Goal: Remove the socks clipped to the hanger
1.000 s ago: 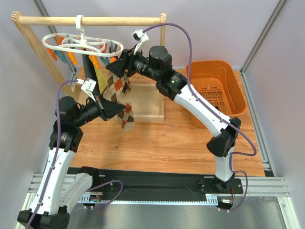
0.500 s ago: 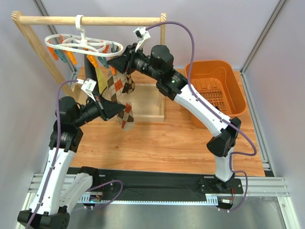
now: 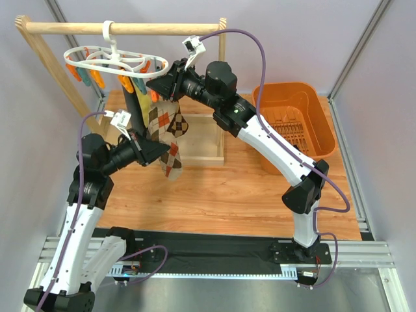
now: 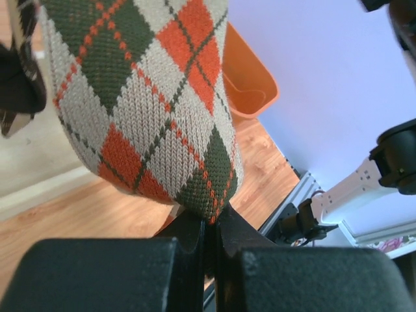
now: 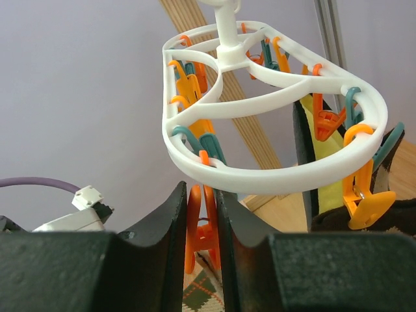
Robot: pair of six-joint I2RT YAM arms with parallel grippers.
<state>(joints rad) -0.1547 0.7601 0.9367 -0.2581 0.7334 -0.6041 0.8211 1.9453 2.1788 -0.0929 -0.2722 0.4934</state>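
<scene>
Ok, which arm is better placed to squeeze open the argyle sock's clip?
Right: the right gripper clasps the orange clip on the hanger, while the left gripper pinches the argyle sock around its middle.

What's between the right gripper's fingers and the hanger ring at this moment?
An orange clip hanging from the hanger ring; the right gripper has its fingers tight on both sides of it. The right wrist view shows it.

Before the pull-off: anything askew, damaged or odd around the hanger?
Nothing stands out. The hanger looks intact; the argyle sock is pinched around its middle in the left gripper, and the right gripper pinches an orange clip. No spills.
</scene>
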